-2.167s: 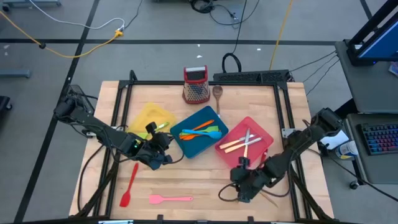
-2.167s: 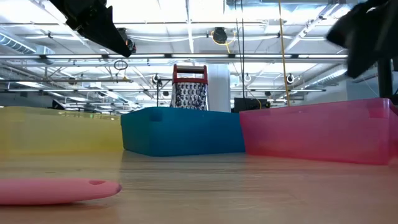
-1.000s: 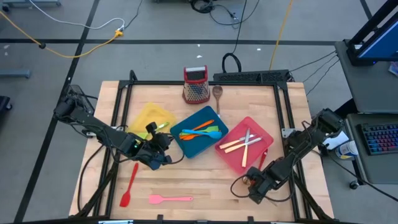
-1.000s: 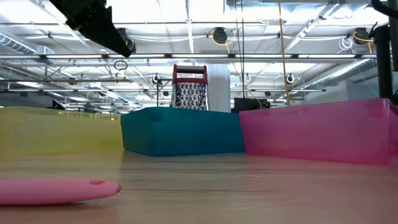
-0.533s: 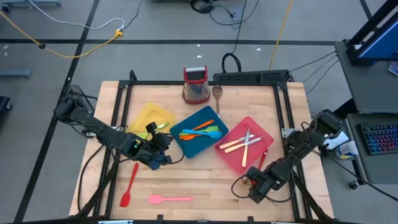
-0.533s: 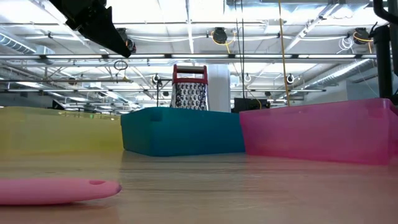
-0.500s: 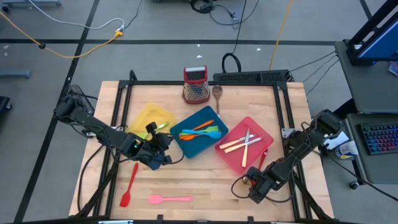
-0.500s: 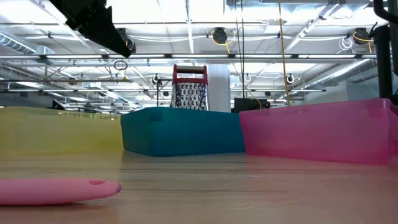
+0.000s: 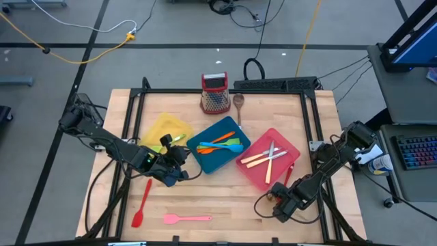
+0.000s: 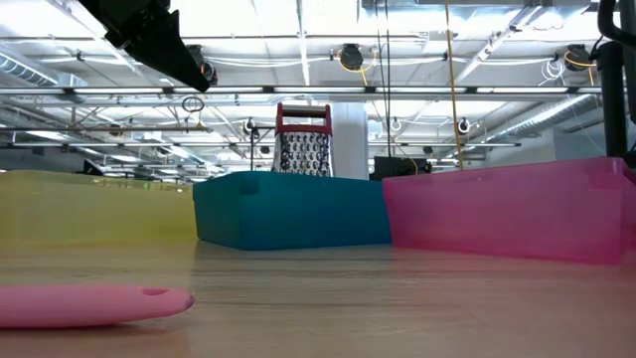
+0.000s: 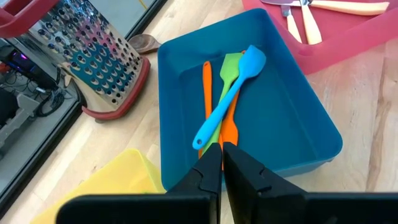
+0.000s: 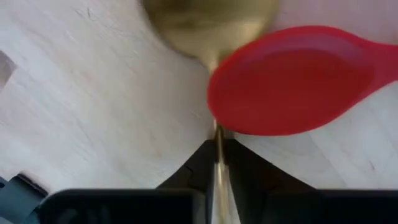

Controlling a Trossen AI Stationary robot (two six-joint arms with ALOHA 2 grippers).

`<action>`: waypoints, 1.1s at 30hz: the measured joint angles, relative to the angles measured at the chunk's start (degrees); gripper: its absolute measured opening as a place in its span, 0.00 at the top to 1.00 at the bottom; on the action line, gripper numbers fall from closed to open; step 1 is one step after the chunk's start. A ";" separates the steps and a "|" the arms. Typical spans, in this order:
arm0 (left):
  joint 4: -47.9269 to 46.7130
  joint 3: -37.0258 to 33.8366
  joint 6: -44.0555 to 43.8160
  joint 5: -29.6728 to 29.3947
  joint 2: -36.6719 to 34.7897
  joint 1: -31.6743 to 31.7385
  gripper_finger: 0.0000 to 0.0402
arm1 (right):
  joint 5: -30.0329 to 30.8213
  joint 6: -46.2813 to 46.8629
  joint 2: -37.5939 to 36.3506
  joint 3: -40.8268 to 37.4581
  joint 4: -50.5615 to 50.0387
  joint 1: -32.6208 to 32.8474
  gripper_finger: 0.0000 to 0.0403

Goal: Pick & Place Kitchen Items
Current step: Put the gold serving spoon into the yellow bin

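The right gripper point(image 12: 217, 152) sits low at the table's point(image 9: 225, 205) front right corner, fingers pinched on the thin metal handle of a gold spoon point(image 12: 208, 25), with a glossy red spoon point(image 12: 298, 81) lying across it. The left gripper point(image 11: 221, 163) hangs over the teal tray point(image 11: 180, 81), fingers pressed together and empty. Orange, green and blue spatulas point(image 11: 227, 93) lie in that tray. Pale wood tabletop, workshop floor all around.

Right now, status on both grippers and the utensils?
Right gripper shut on gold spoon handle. Red spoon overlaps it. Left gripper shut, empty, above blue tray.
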 joint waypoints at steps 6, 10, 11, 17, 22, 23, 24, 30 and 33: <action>-0.01 0.00 -0.40 0.00 0.00 0.00 0.95 | -0.11 -2.55 -0.07 -0.04 3.67 0.02 0.95; -0.02 0.00 -1.44 0.00 0.00 0.00 0.95 | -0.05 -4.01 -0.07 -0.07 6.63 0.02 0.95; -0.02 0.00 -1.46 0.00 0.00 0.00 0.95 | -0.03 -4.20 -0.04 -0.07 7.19 0.02 0.96; -0.02 0.00 -1.46 0.00 0.00 0.00 0.95 | 0.71 -6.66 0.08 -0.18 10.88 0.04 0.96; -0.02 0.00 -1.20 0.01 0.00 -0.01 0.95 | 4.63 -10.20 0.10 -0.22 15.98 -0.16 0.96; -0.02 0.00 -1.64 0.02 0.00 -0.01 0.95 | 5.36 -10.79 0.12 -0.22 16.73 -0.27 0.96; -0.01 0.00 -2.27 0.02 0.00 -0.02 0.95 | 6.30 -11.62 0.19 -0.22 17.72 -0.35 0.96; 0.01 0.00 -3.73 0.00 0.00 0.00 0.95 | 13.27 -20.78 0.38 -0.26 26.67 -1.95 0.96; 0.00 0.00 -2.36 -0.02 0.00 0.00 0.95 | 13.28 -26.75 0.26 -0.26 31.38 -3.31 0.95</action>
